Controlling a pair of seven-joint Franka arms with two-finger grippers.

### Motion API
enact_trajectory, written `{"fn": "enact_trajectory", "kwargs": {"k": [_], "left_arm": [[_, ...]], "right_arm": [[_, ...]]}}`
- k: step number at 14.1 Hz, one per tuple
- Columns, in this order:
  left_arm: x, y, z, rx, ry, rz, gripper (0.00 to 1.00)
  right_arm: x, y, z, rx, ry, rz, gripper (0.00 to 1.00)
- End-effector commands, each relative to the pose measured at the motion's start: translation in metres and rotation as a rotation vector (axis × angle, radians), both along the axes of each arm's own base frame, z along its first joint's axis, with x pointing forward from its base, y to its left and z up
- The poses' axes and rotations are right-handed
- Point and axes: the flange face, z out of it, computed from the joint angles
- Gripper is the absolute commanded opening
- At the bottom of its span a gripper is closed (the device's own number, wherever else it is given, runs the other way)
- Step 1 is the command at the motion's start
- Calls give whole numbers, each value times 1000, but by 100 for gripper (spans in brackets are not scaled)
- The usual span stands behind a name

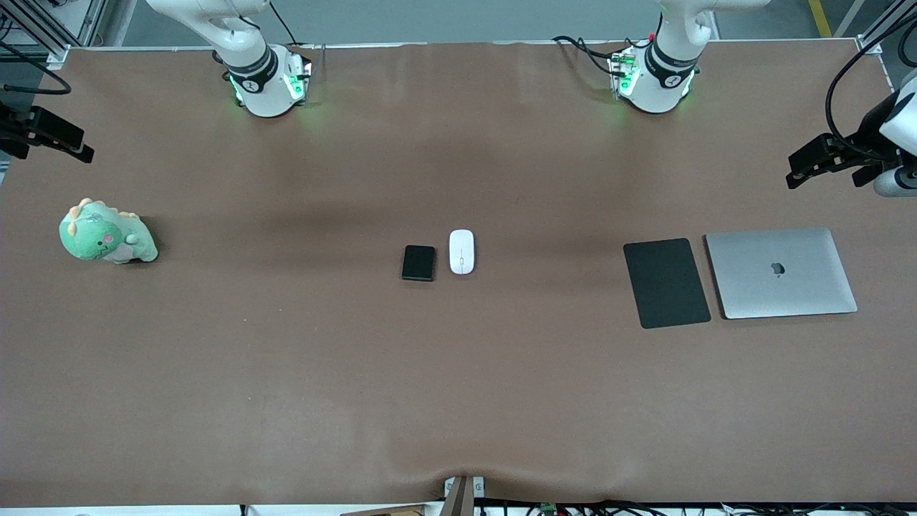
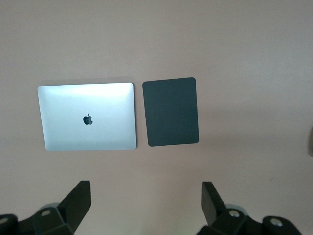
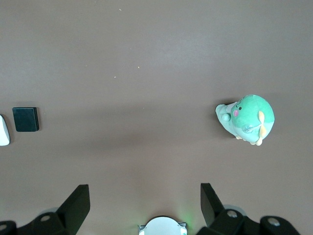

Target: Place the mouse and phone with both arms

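Going across the front view from 9 o'clock to 3 o'clock, your right tool (image 1: 54,140) hangs at the desk (image 1: 286,373) edge at about 10 o'clock, its black fingers (image 3: 78,203) spread wide, gripping nothing. It waits over bare desk at the right arm's end. Under it, at 9 o'clock, you've got a green plush dinosaur (image 1: 106,233) lying on the desk.

At centre: phone (image 1: 418,263) flat on the desk, mouse (image 1: 461,251) just beside it toward the left arm's end, not touching.

Around 3 o'clock: black mouse pad (image 1: 666,282), then a closed silver laptop (image 1: 781,272) just beside it, small gap between.

Your left tool (image 1: 824,161) hangs at 2 o'clock over the left arm's end of the desk, fingers (image 2: 78,200) spread wide, holding nothing, also waiting. No containers on the desk.
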Motion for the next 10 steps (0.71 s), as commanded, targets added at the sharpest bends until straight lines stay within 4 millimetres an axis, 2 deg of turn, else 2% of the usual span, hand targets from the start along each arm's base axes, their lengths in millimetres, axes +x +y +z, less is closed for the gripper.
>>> {"fn": "enact_trajectory", "kwargs": {"k": [1,3,5,8,10], "left_arm": [[-2,-4,3,-7,0,2,100],[-3,-24,0,-5,9,11,100],[-2,-62,-7,-2,10,58,100],[-10,-144,-17,-22,10,48,100],[-26,-205,-17,-63,-9,75,100]], "right_arm": [[-5,-5,3,-14,-5,1,100],[-5,-5,3,-13,-5,1,100],[-5,-3,4,-13,-6,4,100],[-4,-3,2,-10,-3,-1,100],[-4,-3,2,-10,-3,-1,100]]}}
